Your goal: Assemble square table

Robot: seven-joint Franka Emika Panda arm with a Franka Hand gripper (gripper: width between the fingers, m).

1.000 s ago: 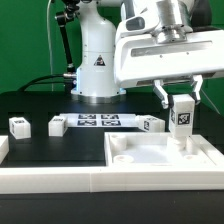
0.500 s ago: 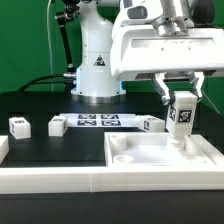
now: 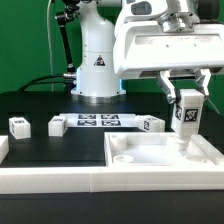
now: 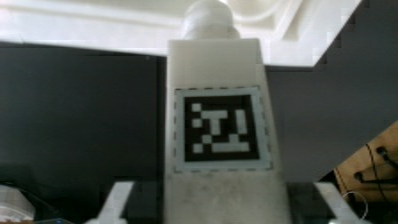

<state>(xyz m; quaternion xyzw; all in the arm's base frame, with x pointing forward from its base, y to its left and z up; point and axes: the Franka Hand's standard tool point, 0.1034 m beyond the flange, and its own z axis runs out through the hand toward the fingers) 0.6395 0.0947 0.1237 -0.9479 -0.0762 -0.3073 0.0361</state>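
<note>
- Green curtain (image 3: 25, 40) hangs behind a black desk (image 3: 40, 105), with the arm's white base (image 3: 97, 70) standing at the back.
- The end effector (image 3: 185, 100) pinches the held leg block (image 3: 184, 118) by its upper part, one finger on each flat side. The block hangs upright, tag facing the exterior camera.
- Its lower end hovers over the square slab (image 3: 150, 160) on the exterior view's right. The tip is not yet seated in the recessed hole there.
- In the wrist view the held leg block (image 4: 217, 120) ends in a rounded peg pointing at white plastic beyond it.
- To do this step well, I judge the block should stay plumb and centred over the hole, then go down gently. Turning should start only once the peg has found the hole, because a tilted start could cross-thread or shove the slab.
- The slab is white plastic, low and square, with a raised rim and shallow round recesses near its corners.
- Spare leg blocks (image 3: 19, 125) (image 3: 56, 126) (image 3: 152, 124) lie apart on the desk, small, white and tagged.
- The marker board (image 3: 100, 121) lies flat between them, and a long white rail (image 3: 50, 180) runs along the front.
</note>
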